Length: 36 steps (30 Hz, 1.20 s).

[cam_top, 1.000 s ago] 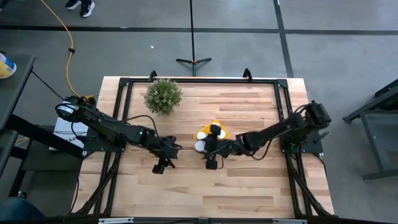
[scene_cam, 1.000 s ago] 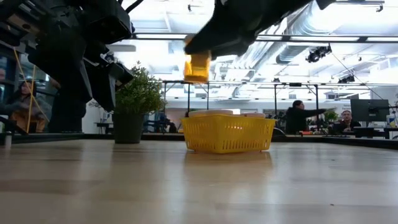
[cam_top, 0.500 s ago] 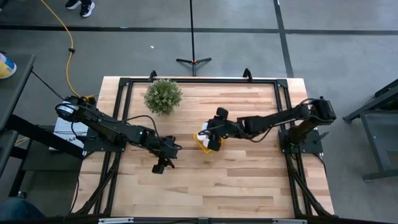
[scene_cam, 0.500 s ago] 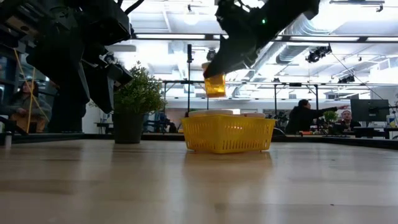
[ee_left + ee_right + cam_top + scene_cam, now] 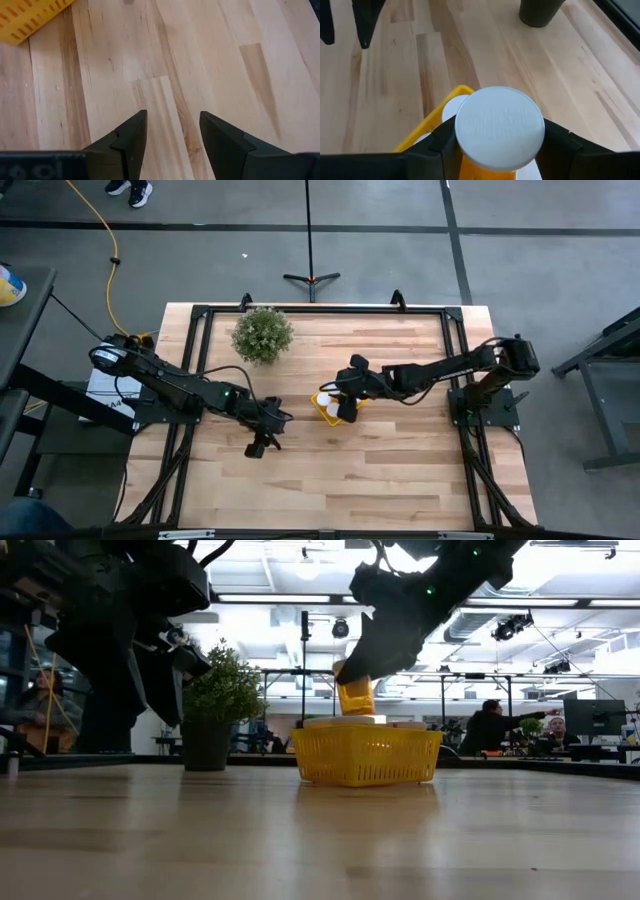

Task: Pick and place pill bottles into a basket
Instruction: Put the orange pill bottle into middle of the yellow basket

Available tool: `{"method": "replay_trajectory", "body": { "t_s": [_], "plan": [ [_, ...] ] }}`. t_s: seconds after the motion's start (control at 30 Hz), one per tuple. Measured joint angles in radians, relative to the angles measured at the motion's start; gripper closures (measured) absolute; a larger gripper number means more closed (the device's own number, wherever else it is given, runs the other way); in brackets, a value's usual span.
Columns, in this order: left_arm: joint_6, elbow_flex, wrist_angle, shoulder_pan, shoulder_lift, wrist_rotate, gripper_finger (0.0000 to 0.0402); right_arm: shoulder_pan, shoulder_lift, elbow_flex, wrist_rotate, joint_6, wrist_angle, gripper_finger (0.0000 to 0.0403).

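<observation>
Above the basket [image 5: 366, 756], right end effector [image 5: 358, 675] holds pill bottle [image 5: 355, 698] upright.

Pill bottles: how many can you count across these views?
3. One pill bottle is held by the right gripper above the basket; two white caps show over its rim. More may be hidden inside.

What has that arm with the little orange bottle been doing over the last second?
The right gripper, shut on a pill bottle, carried it over the basket and lowered it toward the bottles inside. The left gripper stayed open and empty; the plant stayed put.
</observation>
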Motion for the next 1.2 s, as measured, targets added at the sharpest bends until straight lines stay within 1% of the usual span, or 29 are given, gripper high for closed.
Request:
{"method": "replay_trajectory", "body": {
  "t_s": [0.13, 0.37, 0.6, 0.77, 0.83, 0.97, 1.1, 1.2],
  "plan": [
    [-0.002, 0.000, 0.000, 0.000, 0.000, -0.002, 0.0186, 0.000, 0.011, 0.000, 0.014, -0.004, 0.004, 0.0219],
    [-0.003, 0.000, 0.004, 0.000, 0.000, -0.002, 0.0186, -0.001, 0.055, 0.000, 0.037, -0.004, 0.026, 0.0205],
    [-0.010, 0.000, 0.007, 0.000, 0.000, -0.002, 0.0186, -0.001, 0.071, 0.000, 0.053, -0.012, 0.038, 0.0218],
    [-0.011, 0.000, 0.008, 0.000, 0.000, -0.002, 0.0186, -0.001, 0.086, 0.001, 0.053, -0.007, 0.045, 0.0207],
    [-0.011, 0.000, 0.008, 0.000, 0.000, -0.002, 0.0186, -0.003, 0.100, 0.001, 0.048, 0.004, 0.045, 0.0205],
    [-0.012, 0.000, 0.007, 0.000, 0.000, -0.001, 0.0186, -0.014, 0.103, 0.001, 0.003, 0.015, 0.045, 0.0211],
    [-0.015, 0.000, 0.006, 0.000, 0.000, -0.001, 0.0186, -0.020, 0.103, 0.002, 0.000, 0.017, 0.042, 0.0216],
    [-0.015, 0.000, 0.006, 0.000, 0.000, 0.001, 0.0186, -0.026, 0.103, 0.003, -0.014, 0.042, 0.026, 0.0210]
  ]
}}
